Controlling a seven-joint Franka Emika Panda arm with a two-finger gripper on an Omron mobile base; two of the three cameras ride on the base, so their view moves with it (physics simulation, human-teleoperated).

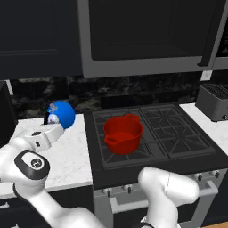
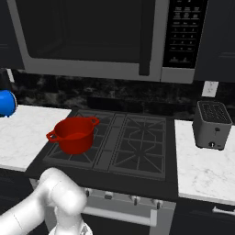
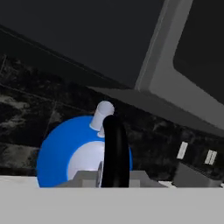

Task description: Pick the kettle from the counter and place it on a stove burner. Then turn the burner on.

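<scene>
Left of the stove, above the white marble counter (image 1: pixel 67 160), the small bright-blue round kettle (image 1: pixel 62 114) hangs by its black handle in my gripper (image 1: pixel 50 120), seemingly clamped; I'd carry it level past the red two-handled pot (image 1: pixel 123 133) to a free black cast-iron burner grate (image 1: pixel 176 129).

The kettle (image 2: pixel 6 103) is being cut off by the right base view's left edge. In the hand view, its black handle (image 3: pixel 115 151) is hiding the end effector's fingertips.

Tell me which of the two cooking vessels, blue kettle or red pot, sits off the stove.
The bright-blue round kettle is over the white marble counter; the red two-handled pot occupies a black burner grate.
</scene>
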